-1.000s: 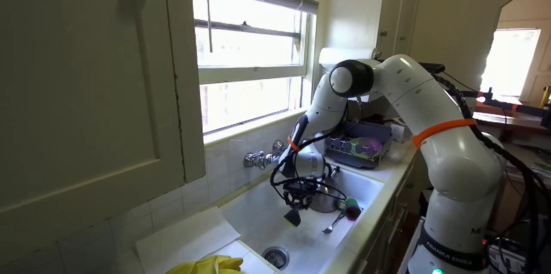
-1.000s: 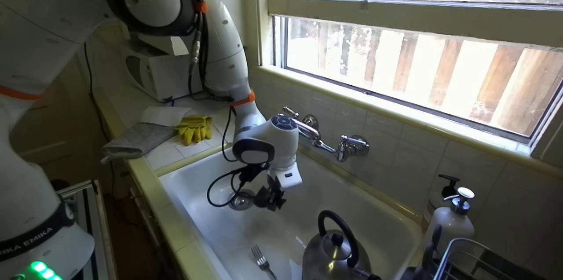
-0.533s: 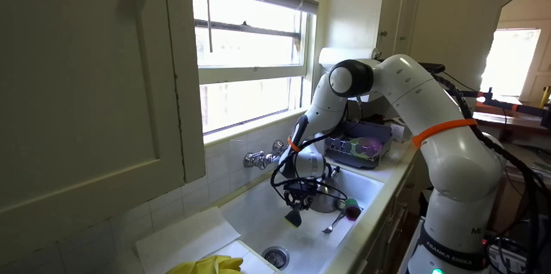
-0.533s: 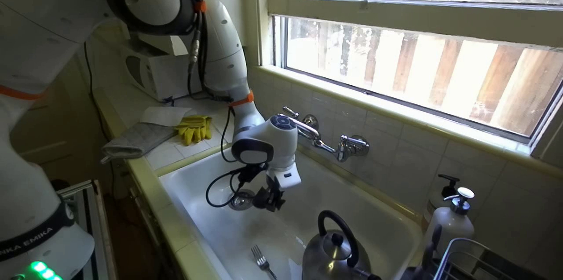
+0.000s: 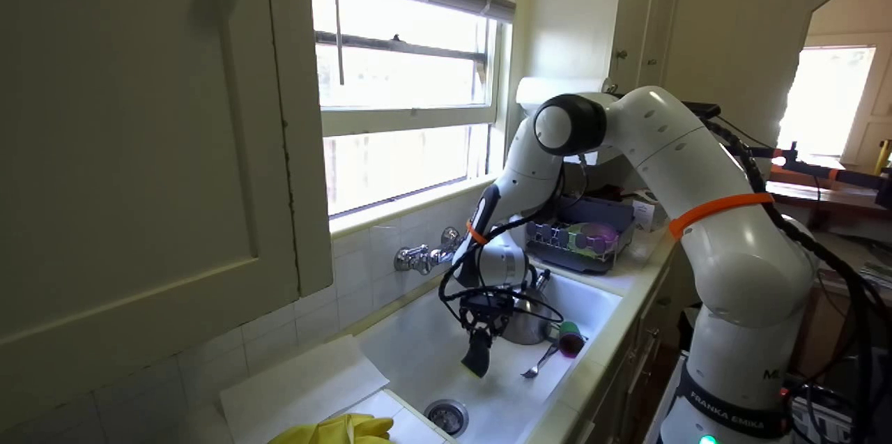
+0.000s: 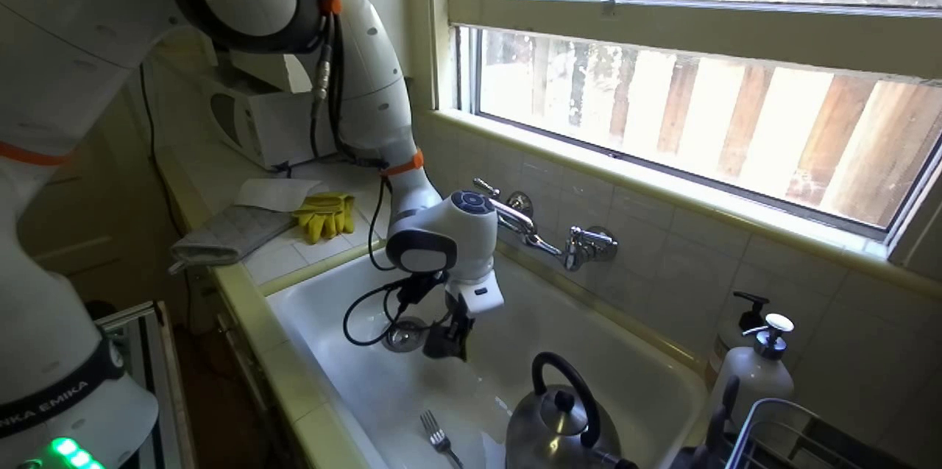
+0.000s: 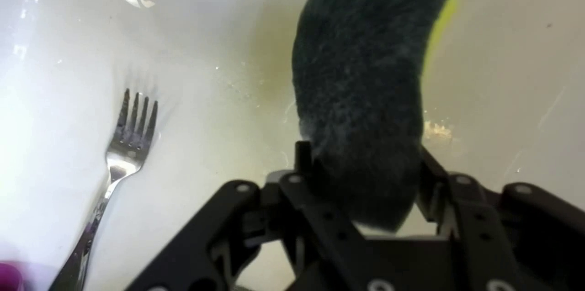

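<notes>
My gripper [image 7: 365, 167] is above the white sink basin [image 6: 515, 351], fingers pointing down. It is half open and still opening around a sponge [image 7: 361, 62] with a dark scouring face and a yellow edge, which fills the gap between the fingers. The sponge also shows in both exterior views [image 5: 477, 357] [image 6: 447, 344], hanging below the gripper, apart from the basin floor. A metal fork [image 7: 130, 145] lies in the sink to the left in the wrist view. Wet spots and a small light residue patch [image 7: 436, 130] show on the basin. The sponge's far face is hidden.
In the sink are a steel kettle [image 6: 563, 425], a green and dark red cup [image 5: 571, 341] and the drain [image 5: 447, 417]. A wall faucet [image 6: 530, 230] reaches over it. Yellow gloves [image 6: 324, 215], soap bottles [image 6: 751, 377] and a dish rack [image 5: 578, 242] stand around.
The gripper's fingers have spread somewhat. The sponge was pinched and flared; now it looks fuller, turned and hangs a little lower. The arm has barely moved.
</notes>
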`<move>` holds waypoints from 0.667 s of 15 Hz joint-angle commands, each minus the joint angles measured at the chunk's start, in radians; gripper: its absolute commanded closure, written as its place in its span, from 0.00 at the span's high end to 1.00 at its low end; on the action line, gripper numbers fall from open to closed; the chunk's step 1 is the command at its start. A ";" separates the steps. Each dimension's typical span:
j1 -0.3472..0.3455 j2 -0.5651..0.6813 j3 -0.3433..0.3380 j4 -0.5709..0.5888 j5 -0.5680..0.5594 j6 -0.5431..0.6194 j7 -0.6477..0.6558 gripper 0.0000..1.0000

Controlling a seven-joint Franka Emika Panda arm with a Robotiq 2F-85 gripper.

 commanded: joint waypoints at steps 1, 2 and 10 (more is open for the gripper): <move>0.011 -0.031 -0.012 -0.029 -0.001 -0.013 -0.006 0.85; 0.012 -0.032 -0.013 -0.029 -0.002 -0.013 -0.007 0.92; -0.034 -0.050 0.018 -0.043 -0.035 -0.033 -0.130 1.00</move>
